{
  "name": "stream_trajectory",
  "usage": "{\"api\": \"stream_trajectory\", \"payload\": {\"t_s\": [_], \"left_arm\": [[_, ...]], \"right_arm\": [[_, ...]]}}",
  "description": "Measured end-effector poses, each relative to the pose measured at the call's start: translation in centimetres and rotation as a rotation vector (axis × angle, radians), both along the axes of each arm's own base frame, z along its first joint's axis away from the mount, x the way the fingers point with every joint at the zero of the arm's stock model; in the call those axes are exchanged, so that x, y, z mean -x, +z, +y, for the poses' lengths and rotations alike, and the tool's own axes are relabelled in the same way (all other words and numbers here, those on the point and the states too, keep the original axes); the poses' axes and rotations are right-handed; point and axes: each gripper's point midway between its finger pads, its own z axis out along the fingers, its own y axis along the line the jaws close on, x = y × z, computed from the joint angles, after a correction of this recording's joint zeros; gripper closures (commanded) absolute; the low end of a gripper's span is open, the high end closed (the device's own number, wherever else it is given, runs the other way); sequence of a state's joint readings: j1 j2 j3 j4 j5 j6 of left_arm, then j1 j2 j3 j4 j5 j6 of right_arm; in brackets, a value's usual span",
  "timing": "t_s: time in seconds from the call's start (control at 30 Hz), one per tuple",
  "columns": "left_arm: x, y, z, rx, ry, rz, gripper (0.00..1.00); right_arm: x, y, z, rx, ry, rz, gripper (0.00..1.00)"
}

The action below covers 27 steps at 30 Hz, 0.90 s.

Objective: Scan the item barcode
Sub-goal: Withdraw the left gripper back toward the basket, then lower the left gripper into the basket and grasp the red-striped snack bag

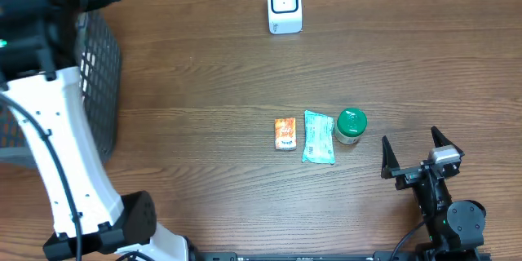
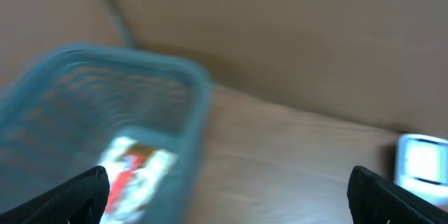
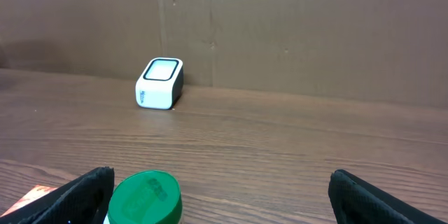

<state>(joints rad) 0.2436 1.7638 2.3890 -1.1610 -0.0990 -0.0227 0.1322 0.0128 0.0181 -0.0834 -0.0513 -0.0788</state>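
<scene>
While both my claws stand spread and empty, my left claw (image 2: pixel 227 185) hangs above the mesh basket (image 2: pixel 140 59), where a white-and-red packet (image 2: pixel 133 171) lies (that view is blurred). On the tabletop (image 1: pixel 204 73) an orange packet (image 1: pixel 285 134), a teal pouch (image 1: pixel 318 137) and a green-lidded jar (image 1: pixel 351 125) lie in a row, just left of my right claw (image 1: pixel 410 143) and well apart from the barcode scanner (image 1: pixel 284 6). I judge the jar the risk: it sits just beside the pouch, so a careless grasp could nudge both or tip the jar.
</scene>
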Motion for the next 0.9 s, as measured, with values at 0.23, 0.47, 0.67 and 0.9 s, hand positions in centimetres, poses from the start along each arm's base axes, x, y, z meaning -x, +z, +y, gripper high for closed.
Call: {"api": "stream_trajectory", "payload": {"t_s": [0.23, 0.47, 0.67, 0.9], "left_arm": [[3.3, -0.4, 9.7, -0.083, 0.177, 0.045, 0.00], [3.8, -6.4, 16.7, -0.026, 0.266, 0.186, 0.00], [2.2, -14.5, 20.2, 0.056, 0.257, 0.343, 0.00], [0.6, -22.1, 21.6, 0.094, 0.187, 0.490, 0.00]], "right_arm": [[0.0, 0.0, 0.0, 0.000, 0.000, 0.000, 0.00], [0.0, 0.0, 0.0, 0.000, 0.000, 0.000, 0.00], [0.0, 0.0, 0.0, 0.000, 0.000, 0.000, 0.00], [0.0, 0.0, 0.0, 0.000, 0.000, 0.000, 0.00]]}}
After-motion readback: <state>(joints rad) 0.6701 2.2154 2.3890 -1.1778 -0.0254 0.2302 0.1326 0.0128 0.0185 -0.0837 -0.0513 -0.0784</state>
